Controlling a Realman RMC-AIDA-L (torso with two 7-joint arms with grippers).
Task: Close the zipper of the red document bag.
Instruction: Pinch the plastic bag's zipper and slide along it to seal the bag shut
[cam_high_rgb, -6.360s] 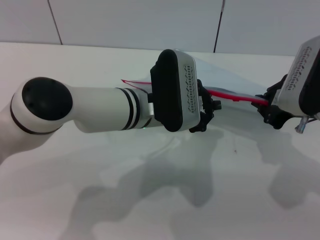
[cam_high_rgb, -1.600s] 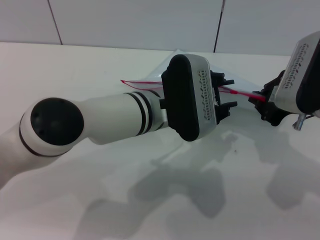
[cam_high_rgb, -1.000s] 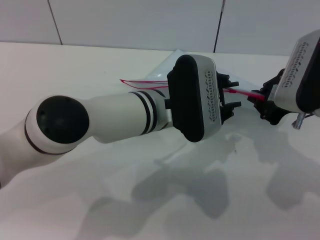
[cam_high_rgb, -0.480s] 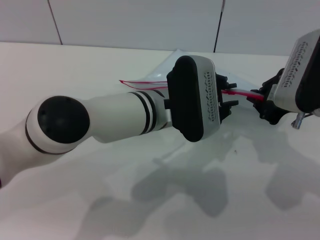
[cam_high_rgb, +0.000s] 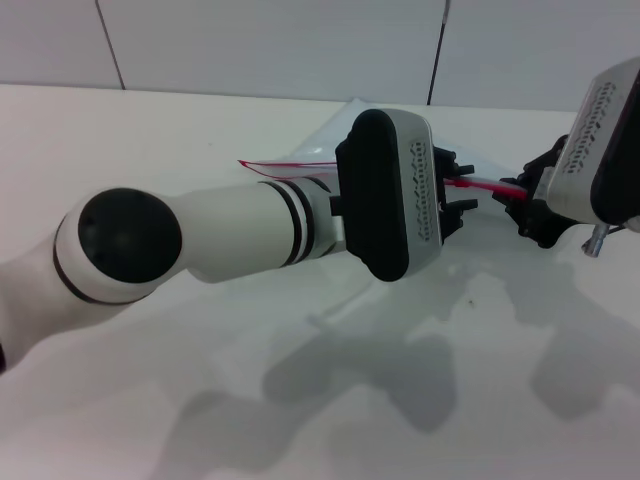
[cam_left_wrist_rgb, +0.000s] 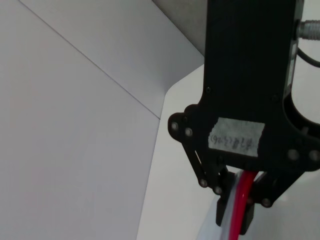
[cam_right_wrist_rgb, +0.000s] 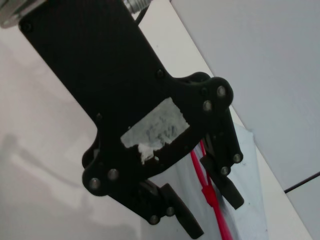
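**Red zipper (cam_high_rgb: 483, 186) closing, likely the last stretch**

White table (cam_high_rgb: 150, 130) is carrying the bag (cam_high_rgb: 470, 150), which is lying far-centre, partly hidden behind the left arm. Its zipper is running along the near long edge, left to right, with the right end dipping slightly toward the robot. Close together, the left gripper (cam_left_wrist_rgb: 235, 220) is sitting part open around the zipper and the right gripper (cam_high_rgb: 527, 210) is sitting at the strip's right end; its hold I cannot tell. Advice: pull straight along the strip, level, with the far end taut and no twisting.

Black claw (cam_left_wrist_rgb: 239, 212) pinched on the red zipper (cam_left_wrist_rgb: 242, 197).
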